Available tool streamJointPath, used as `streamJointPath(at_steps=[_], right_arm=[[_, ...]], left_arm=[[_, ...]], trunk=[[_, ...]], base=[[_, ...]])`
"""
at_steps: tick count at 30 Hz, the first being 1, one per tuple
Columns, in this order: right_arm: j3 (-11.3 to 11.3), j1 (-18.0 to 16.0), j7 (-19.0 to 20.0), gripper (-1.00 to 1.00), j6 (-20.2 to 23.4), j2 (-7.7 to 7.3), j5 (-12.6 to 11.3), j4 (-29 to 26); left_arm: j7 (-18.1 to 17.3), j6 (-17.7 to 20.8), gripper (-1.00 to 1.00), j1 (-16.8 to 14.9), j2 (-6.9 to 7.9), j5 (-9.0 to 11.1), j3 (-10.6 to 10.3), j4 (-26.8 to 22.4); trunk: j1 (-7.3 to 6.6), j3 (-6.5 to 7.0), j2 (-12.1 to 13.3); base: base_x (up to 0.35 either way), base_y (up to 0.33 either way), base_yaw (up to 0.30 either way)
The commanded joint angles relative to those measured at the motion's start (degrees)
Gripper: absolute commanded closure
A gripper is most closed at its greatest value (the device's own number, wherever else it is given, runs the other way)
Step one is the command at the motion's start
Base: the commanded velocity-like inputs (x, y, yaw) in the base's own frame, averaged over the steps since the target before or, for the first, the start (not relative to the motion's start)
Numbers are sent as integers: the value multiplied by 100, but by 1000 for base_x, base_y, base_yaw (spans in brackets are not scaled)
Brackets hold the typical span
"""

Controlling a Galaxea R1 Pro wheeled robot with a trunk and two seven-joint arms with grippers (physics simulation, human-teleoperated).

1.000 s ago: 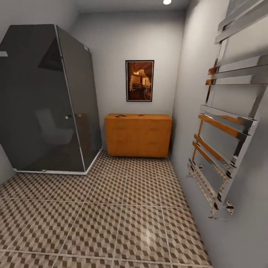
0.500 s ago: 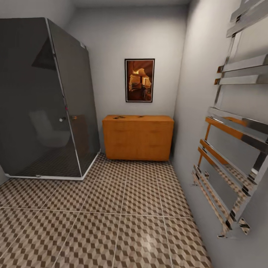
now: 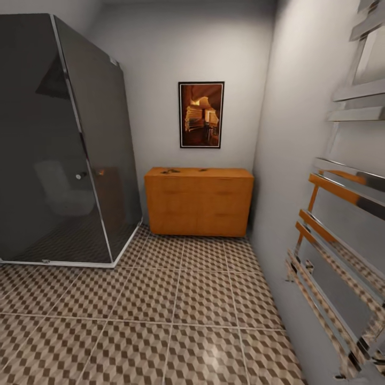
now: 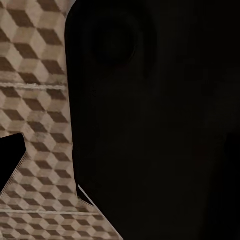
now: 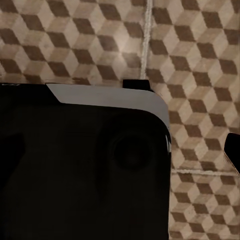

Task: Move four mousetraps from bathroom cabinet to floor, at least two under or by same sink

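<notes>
Head view: orange-brown cabinet stands against the far wall, between the dark glass shower enclosure and the right-hand wall. Small dark mousetraps lie on its top, toward its left half; their count is not resolvable. Framed picture hangs above the cabinet. Chrome towel rail is mounted on the right wall. Cube-patterned bathroom floor runs up to the cabinet's base.

Both wrist views: dark robot body over floor tiles. Claw state, left and right: cannot tell.
</notes>
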Motion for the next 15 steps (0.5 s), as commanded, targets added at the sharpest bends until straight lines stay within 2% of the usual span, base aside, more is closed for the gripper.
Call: streamJointPath(at_steps=[1,15], right_arm=[[2,-3,0,-100,-19,1,5,5],[2,-3,0,-100,-17,2,5,6]], left_arm=[[-2,-3,-100,2,0,2,1,-8],[-2,-3,-100,2,0,2,1,-8]], trunk=[[3,-5,-2],[3,-5,-2]], base=[[326,0,0],[327,0,0]])
